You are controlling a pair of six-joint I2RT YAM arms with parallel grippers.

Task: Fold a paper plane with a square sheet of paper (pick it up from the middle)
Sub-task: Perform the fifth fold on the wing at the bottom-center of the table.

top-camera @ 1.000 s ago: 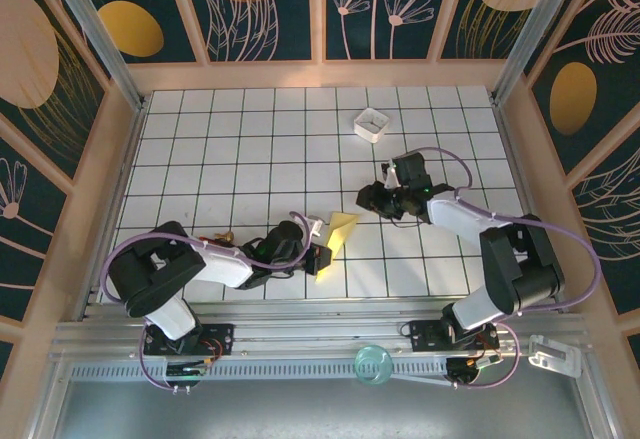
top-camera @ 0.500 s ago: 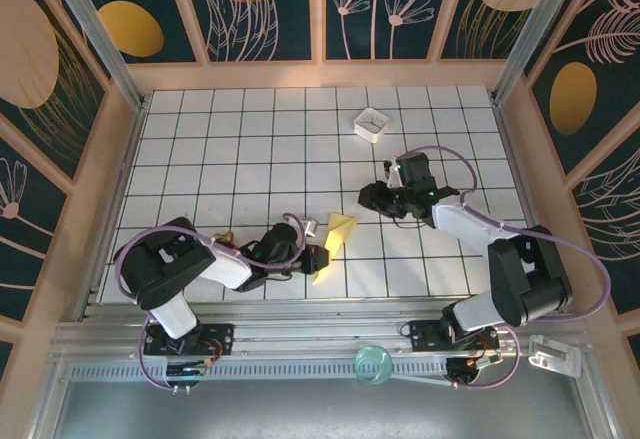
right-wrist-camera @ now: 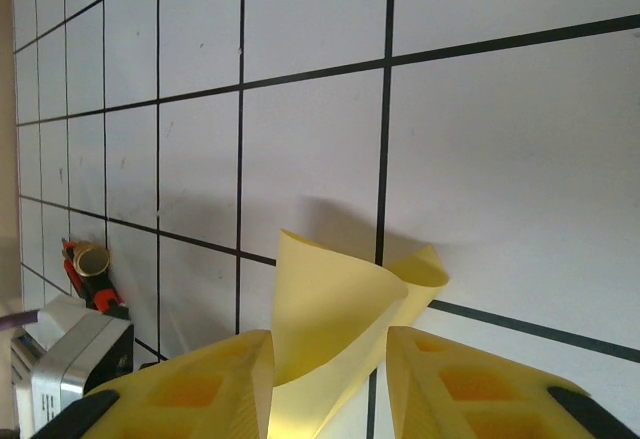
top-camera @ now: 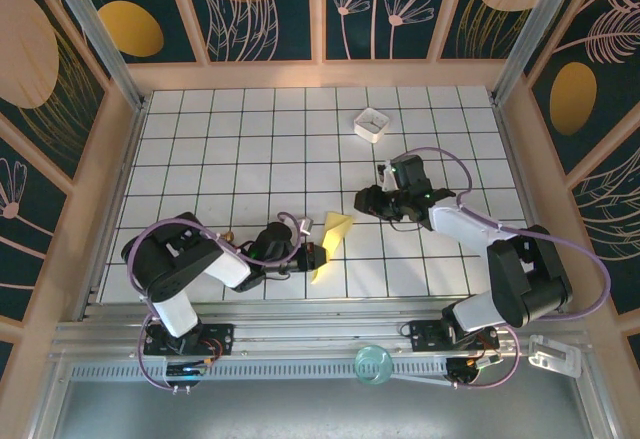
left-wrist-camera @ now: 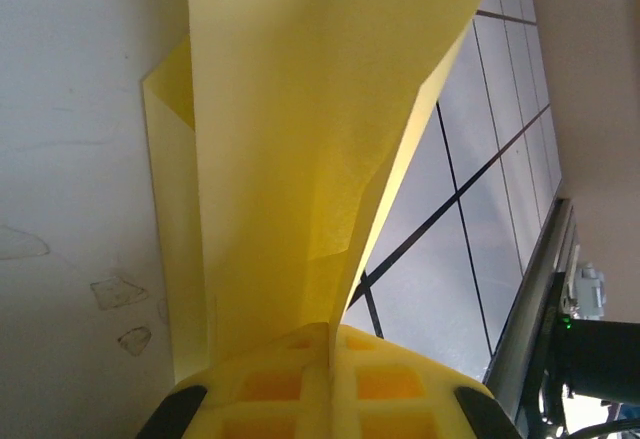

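White gridded table (top-camera: 220,139) inside floral-panelled walls (top-camera: 260,9); left gripper (top-camera: 318,257) tight on yellow paper (top-camera: 336,229), right gripper (top-camera: 366,202) seemingly open nearby.

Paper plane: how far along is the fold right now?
Done: the sheet is partly folded, its layers overlapping. In hand: the left gripper is clamped on one end; the right gripper stands part open and empty near the paper. Left: no slim dart yet, so more folds remain.
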